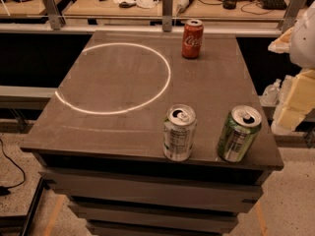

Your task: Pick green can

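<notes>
Camera view gives us the shiny green metal drink can (238,134), silver top with pull tab and pale text panel, standing at the front right corner of the dark table (123,132), near a silver-white can (179,132). Our cream gripper (294,101) hangs beyond the table's right edge, partly cut off; it is fully open.

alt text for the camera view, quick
A green can stands at the near right edge of a dark table, beside a silver-white can; a red Coca-Cola can stands at the far side. The robot's gripper hangs off the table's right side, clear of the cans.
</notes>
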Available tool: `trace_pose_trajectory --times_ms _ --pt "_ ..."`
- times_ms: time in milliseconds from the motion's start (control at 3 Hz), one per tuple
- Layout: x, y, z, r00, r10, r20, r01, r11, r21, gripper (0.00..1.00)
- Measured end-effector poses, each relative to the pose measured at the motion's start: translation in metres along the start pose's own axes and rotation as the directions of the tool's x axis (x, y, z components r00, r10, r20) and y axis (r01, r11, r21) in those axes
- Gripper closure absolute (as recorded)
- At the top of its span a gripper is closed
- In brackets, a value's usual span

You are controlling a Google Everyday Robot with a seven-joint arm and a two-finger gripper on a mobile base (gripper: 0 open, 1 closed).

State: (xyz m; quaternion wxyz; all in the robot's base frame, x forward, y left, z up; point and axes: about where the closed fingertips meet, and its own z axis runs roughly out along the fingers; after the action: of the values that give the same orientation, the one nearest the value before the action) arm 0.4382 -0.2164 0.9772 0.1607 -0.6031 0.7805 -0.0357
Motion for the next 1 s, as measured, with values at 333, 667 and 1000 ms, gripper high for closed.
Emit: trace_pose_trajectory --times_ms 333,667,1000 --pt "0.000 0.000 0.000 1.000 0.000 0.000 0.000 1.0000 0.000 0.00" --pt "-0.005 0.001 0.004 1.000 -0.021 -0.006 0.020 0.9997 -0.013 0.00" --pt "-0.011 0.008 0.016 0.999 -0.045 -0.013 0.045 0.9977 -0.050 0.00"
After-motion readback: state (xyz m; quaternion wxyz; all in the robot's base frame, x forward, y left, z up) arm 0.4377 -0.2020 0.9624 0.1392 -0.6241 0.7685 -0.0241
